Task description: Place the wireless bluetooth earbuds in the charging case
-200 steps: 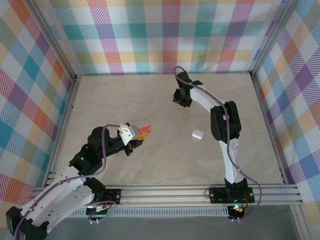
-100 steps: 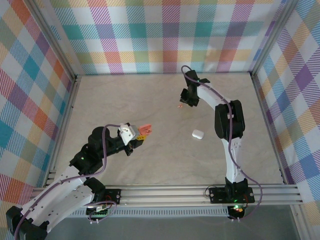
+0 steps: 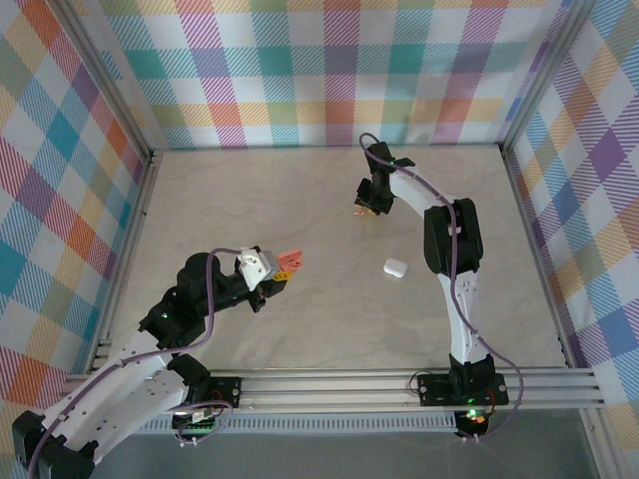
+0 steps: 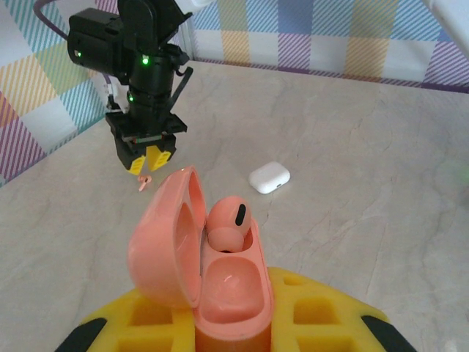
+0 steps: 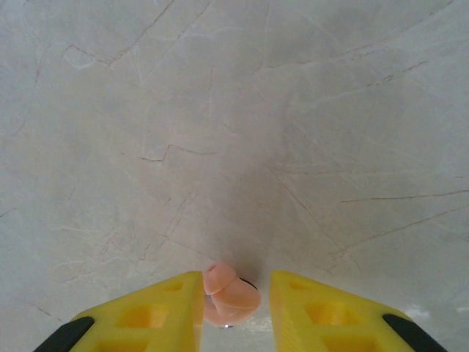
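Left jaws grip open salmon-pink charging case (image 4: 233, 295), one earbud (image 4: 229, 224) seated

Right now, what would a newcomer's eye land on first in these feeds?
The open salmon-pink charging case clamped in the left gripper, with one earbud seated inside. Then the second earbud lying on the table toward the back, between the parted fingers of the right gripper. A white case sits right of centre.

A small white rounded case (image 3: 395, 266) lies closed, right of centre, on the pale marbled tabletop (image 3: 250, 200). Pastel plaid walls (image 3: 300, 70) fill the upper frame.
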{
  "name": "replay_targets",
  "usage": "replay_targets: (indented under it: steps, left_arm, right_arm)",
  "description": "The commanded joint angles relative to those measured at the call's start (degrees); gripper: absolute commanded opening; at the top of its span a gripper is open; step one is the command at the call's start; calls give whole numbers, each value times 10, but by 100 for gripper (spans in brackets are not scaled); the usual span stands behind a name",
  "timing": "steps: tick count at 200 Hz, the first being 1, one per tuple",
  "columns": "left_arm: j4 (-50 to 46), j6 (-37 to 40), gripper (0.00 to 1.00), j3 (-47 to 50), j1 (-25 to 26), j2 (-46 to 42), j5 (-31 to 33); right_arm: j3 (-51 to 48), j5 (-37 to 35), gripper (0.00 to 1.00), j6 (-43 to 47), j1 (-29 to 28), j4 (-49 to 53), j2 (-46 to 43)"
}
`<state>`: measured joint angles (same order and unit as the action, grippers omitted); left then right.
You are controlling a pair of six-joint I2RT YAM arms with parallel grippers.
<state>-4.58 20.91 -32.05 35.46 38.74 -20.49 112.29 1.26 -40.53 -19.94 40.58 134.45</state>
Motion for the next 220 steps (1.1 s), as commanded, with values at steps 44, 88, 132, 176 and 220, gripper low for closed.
replay_targets:
  steps: [44, 88, 132, 176, 220]
  left_arm:
    - [-2, 11, 0, -4, -3, -10, -5]
    - [-4, 13, 0, -7, -3, -9, -6]
    - [-12, 13, 0, -8, -3, -16, -4]
    - [-15, 14, 0, -7, -3, -19, -2]
    - [-5, 8, 0, -3, -2, -17, -2]
  right_arm:
    - [13, 18, 29, -4, -11, 19, 20]
    - [24, 13, 29, 7, -19, 36, 29]
    - [55, 14, 22, 28, -20, 62, 48]
    - [66, 9, 13, 57, -20, 74, 39]
    - [58, 2, 8, 75, -20, 73, 5]
